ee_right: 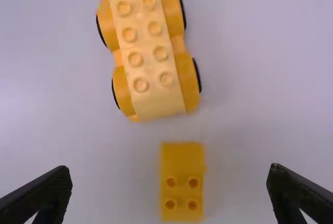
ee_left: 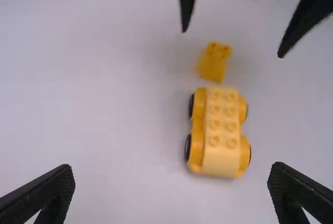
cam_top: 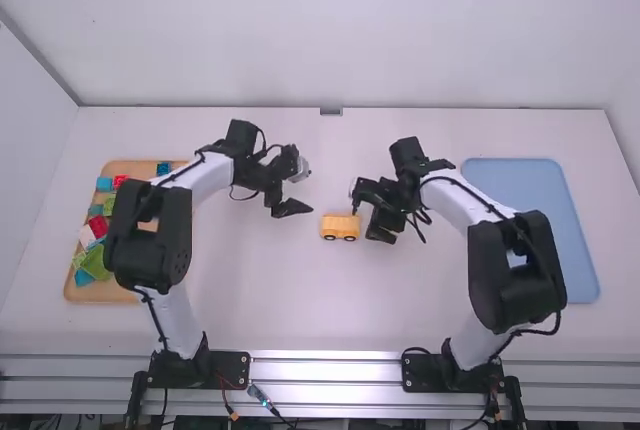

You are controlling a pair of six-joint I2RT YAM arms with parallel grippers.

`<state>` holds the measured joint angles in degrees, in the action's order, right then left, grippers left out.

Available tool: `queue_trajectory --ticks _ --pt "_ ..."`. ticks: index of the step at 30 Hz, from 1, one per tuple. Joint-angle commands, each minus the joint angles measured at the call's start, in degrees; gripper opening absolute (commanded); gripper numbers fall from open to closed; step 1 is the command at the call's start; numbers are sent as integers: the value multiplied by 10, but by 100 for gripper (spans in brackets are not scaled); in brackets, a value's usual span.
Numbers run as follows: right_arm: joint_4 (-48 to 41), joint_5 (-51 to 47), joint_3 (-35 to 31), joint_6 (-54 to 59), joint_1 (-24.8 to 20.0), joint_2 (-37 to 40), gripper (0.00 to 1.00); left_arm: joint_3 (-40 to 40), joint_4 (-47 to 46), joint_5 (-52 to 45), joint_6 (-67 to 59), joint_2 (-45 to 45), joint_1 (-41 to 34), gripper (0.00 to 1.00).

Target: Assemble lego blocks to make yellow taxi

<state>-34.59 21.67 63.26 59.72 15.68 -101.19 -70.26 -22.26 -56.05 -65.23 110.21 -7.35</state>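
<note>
Lying nearest, at worktop (cam_top: 270, 300) sides: L, lt. brown wooden tray (cam_top: 100, 295) w/ asstd. coloured plastic blocks (cam_top: 95, 262); R, pale blue rect. tray (cam_top: 540, 180). Next, centre: 1 yellow plastic block car (cam_top: 340, 227), studded top, blk. wheels, on worktop betw. tools. Just off one end: 1 yellow studded brick (ee_right: 182, 179), loose. R tool (cam_top: 366, 215): wide open, empty, nr. brick. Farthest, L tool (cam_top: 306, 193): wide open, empty, nr. car.

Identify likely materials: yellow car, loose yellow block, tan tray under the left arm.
Yellow car: likely molded plastic, satin; even color, rounded studs.
Loose yellow block: likely the same plastic; uniform deeper yellow, molded studs.
Tan tray: possibly wood, matte; warm tan tone, but no grain readable, so plastic isn't ruled out.
</note>
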Motion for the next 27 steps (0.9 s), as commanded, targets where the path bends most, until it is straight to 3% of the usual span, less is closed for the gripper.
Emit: queue_trajectory --ticks 1,6,10,14,20,27 --pt "-3 79 -2 41 -23 13 99 49 40 -116 -49 -17 -6 99" --pt "61 189 -72 108 -82 13 99 153 213 -158 -46 -17 -19 99" --pt "194 249 -160 96 -130 13 99 205 392 -139 91 0 -33 99" --pt "316 272 -232 60 -161 13 99 218 471 -138 149 22 -47 99" --pt "400 300 -288 63 -187 9 99 207 461 -134 149 50 -68 99" --pt "433 329 -274 88 -205 -45 99 207 458 -134 148 51 -76 99"
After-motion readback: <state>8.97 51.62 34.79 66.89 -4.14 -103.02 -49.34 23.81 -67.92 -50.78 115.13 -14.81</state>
